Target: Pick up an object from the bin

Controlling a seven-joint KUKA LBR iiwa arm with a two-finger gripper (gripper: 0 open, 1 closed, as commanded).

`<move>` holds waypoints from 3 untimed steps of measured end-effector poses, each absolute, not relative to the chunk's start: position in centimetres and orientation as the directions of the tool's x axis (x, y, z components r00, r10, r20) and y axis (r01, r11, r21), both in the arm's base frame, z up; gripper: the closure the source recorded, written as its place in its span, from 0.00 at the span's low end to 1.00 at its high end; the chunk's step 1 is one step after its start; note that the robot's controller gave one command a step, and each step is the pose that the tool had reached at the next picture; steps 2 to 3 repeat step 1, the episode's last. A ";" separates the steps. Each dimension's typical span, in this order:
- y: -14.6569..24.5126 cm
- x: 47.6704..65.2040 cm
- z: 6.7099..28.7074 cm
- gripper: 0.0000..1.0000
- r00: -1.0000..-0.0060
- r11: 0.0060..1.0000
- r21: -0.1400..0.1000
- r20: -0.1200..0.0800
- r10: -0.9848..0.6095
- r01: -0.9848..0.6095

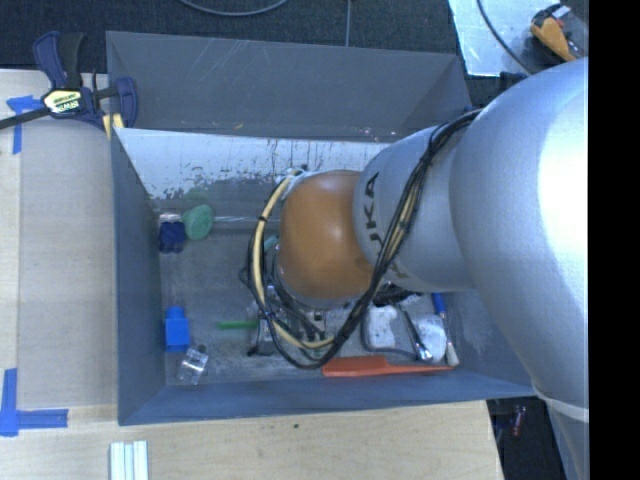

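A: The tool (262, 340) hung low over the bin (140, 268) floor, beside a thin green stick (237, 324) — open or closed, I couldn't tell.
B: Risky — that stick lay flat, so a grab could've skidded off it.

Arm (480, 218) cut off at right edge; its bulk covers mid bin floor (215, 278). White pieces (380, 326) at right half under it, kind unclear. Red strip (385, 368) by front wall, left end behind cables (262, 258). Green sliver (237, 324), clear lump (191, 365): too small to identify. Blue thing (171, 234) at back left, shape blurred.
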State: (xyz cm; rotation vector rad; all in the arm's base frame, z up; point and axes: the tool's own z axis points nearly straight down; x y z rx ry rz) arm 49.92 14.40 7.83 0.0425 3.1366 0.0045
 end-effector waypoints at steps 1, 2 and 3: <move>14.4 49.9 7.9 1.00 -1.000 1.000 0.003 -0.004 0.027 0.027; 14.4 49.9 7.9 1.00 -1.000 1.000 0.003 -0.004 0.027 0.027; 14.4 49.9 7.9 1.00 -1.000 1.000 0.003 -0.004 0.027 0.027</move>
